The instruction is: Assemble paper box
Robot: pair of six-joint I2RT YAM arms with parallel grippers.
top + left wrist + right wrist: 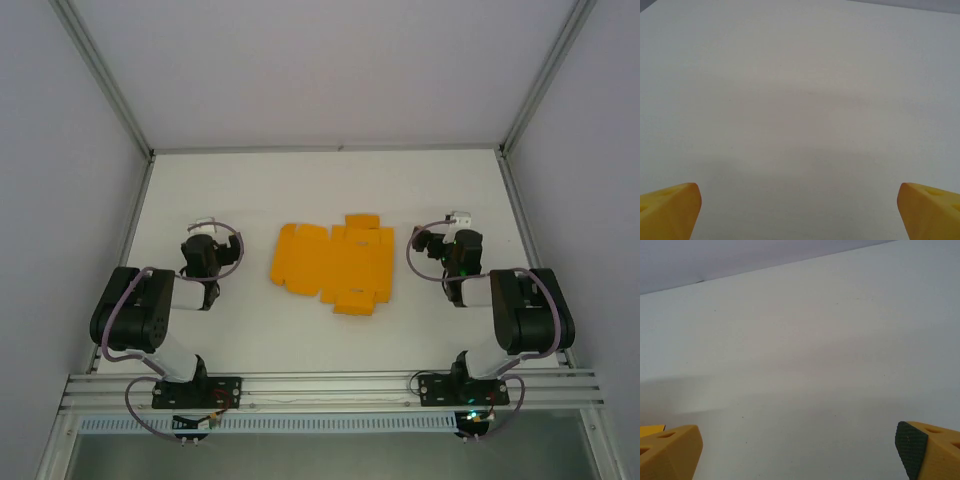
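Bare white table lies open around the flat paper box, which sits between the left gripper and the right gripper, apart from both, while enclosure walls and metal posts hem the table's sides and back.

The left fingers and right fingers were cut off at the bottom corners of their wrist views, leaving just the tips. From above, the paper box in the middle of the bench was big enough to make out its creases.
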